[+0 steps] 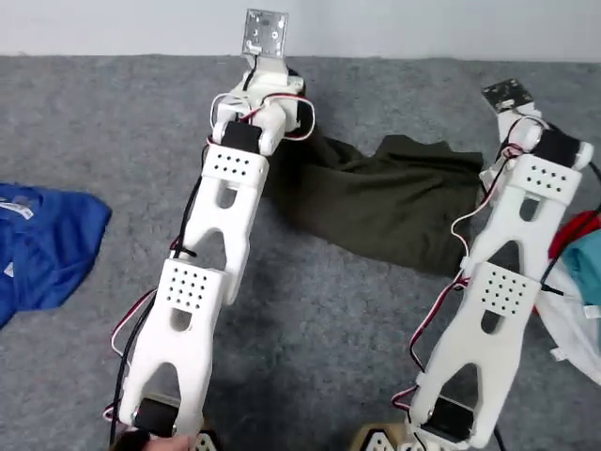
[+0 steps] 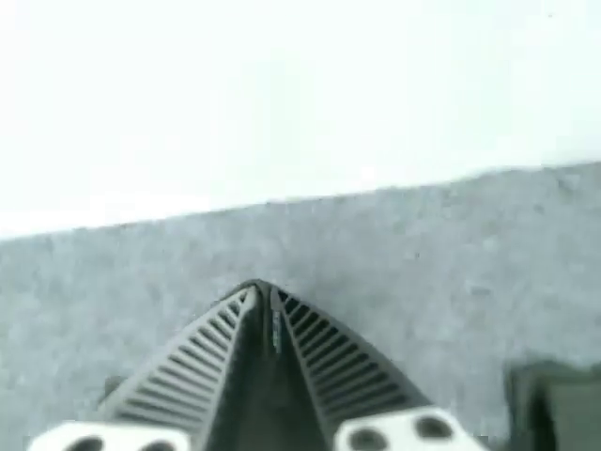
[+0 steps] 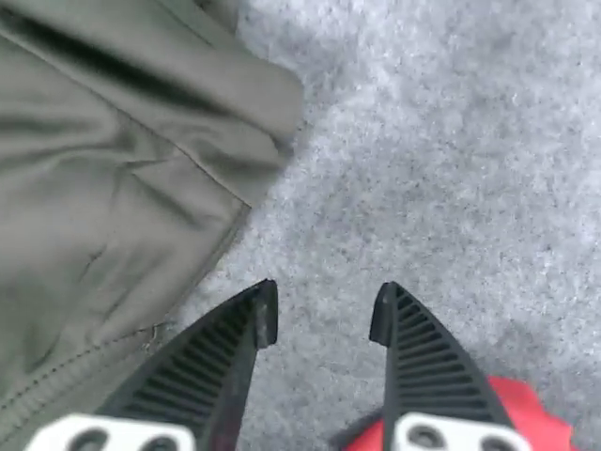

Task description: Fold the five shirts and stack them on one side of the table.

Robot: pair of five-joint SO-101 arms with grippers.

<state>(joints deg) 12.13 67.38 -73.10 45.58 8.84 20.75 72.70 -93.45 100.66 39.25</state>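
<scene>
Parted and empty at the right claw (image 3: 324, 315), olive shirt (image 3: 113, 169) just beside on its left. Pinched together at the left claw (image 2: 263, 303) on the shirt's left end, the rest off to its right.

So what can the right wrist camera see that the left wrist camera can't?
Right wrist view: the green shirt's right end, a bit of red cloth, and the right gripper, open above the table. Left wrist view: the left gripper, shut, the white wall past the table's far edge, and a dark shape I can't make out. Both: the grey table cover.
</scene>
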